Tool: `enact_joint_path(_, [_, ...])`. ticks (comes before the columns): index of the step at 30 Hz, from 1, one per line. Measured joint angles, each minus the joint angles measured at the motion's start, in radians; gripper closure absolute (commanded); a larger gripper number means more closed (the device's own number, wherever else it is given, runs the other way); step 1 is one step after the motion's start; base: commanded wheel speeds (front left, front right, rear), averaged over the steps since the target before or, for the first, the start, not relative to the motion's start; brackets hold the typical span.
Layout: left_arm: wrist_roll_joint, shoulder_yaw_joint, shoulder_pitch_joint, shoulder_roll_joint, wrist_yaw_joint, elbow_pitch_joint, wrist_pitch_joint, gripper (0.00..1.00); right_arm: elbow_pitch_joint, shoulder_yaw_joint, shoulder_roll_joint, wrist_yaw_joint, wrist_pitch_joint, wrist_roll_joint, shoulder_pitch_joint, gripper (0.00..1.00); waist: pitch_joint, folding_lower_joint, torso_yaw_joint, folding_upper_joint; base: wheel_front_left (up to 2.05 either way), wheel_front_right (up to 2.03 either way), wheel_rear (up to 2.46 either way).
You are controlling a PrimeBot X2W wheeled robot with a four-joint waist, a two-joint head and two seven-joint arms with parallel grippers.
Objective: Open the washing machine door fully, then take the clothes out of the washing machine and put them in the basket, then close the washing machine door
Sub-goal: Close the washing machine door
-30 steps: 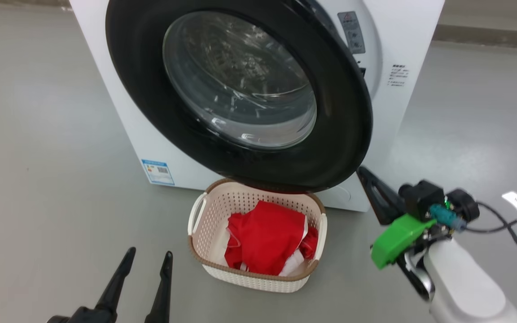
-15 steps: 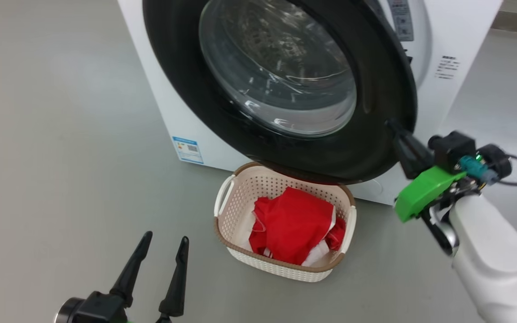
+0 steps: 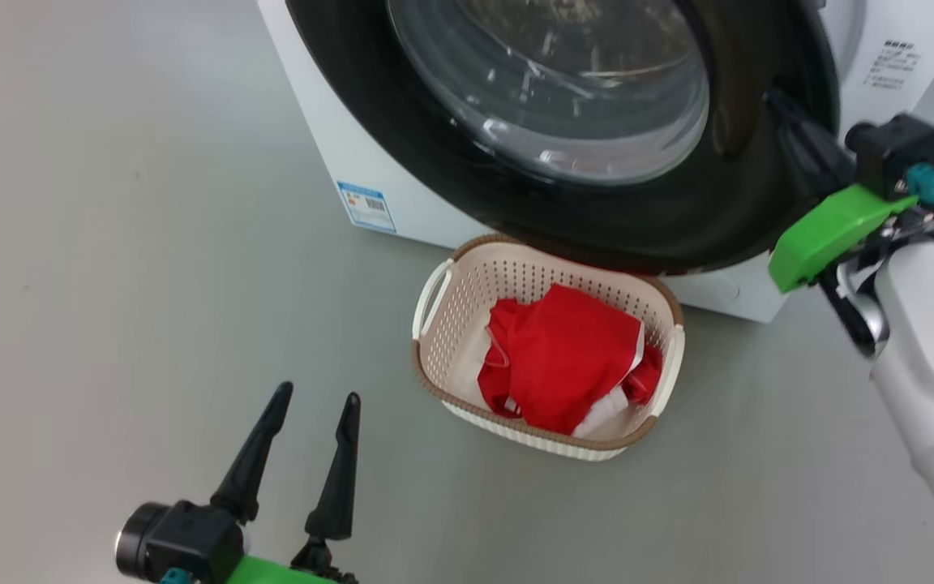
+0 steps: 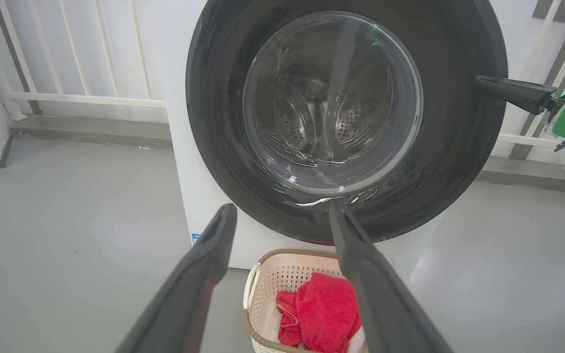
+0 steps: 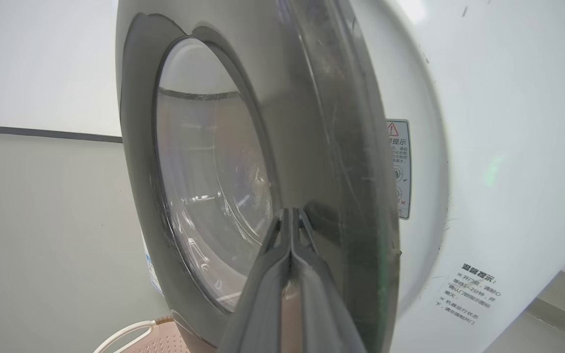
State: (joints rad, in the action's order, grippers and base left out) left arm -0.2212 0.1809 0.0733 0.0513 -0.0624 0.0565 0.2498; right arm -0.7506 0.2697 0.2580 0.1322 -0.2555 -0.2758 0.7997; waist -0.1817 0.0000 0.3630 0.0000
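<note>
The washing machine door [image 3: 661, 211], black-rimmed with a glass bowl, stands close to the front of the white washing machine [image 3: 913, 24]. My right gripper [image 3: 783, 105] is shut, with its tips pressed on the door's right rim; in the right wrist view the right gripper [image 5: 290, 212] touches the door [image 5: 312, 122] edge-on. The red clothes [image 3: 572, 357] lie in the cream basket [image 3: 434, 341] on the floor under the door. My left gripper [image 3: 315, 395] hangs open and holds nothing, left of the basket. In the left wrist view the left gripper [image 4: 282, 208] points toward the door [image 4: 459, 147].
Grey floor [image 3: 110, 243] spreads to the left and right of the machine. A white railing [image 4: 66, 98] runs behind it. A blue label [image 3: 366, 207] sits low on the machine's front, a warning sticker [image 5: 399, 166] beside the door opening.
The head camera has shifted, so the whole picture moved. My right gripper pushed on the door's right rim, and the door swung closer to the machine.
</note>
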Motion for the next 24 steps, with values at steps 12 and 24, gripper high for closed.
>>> enact_joint_path(12, [0.000,0.020,0.060,-0.006,0.000,-0.024,0.000,0.00,-0.099,0.034,0.025,0.000,0.000,-0.008,0.197,1.00,-0.124,0.0000,0.003,0.0000,0.00,0.00,0.00])
enact_joint_path(24, [-0.003,0.056,0.119,-0.010,0.013,-0.036,0.000,0.00,-0.170,-0.027,-0.022,0.010,-0.001,0.012,0.332,1.00,-0.223,0.0000,-0.013,0.0000,0.00,0.00,0.00])
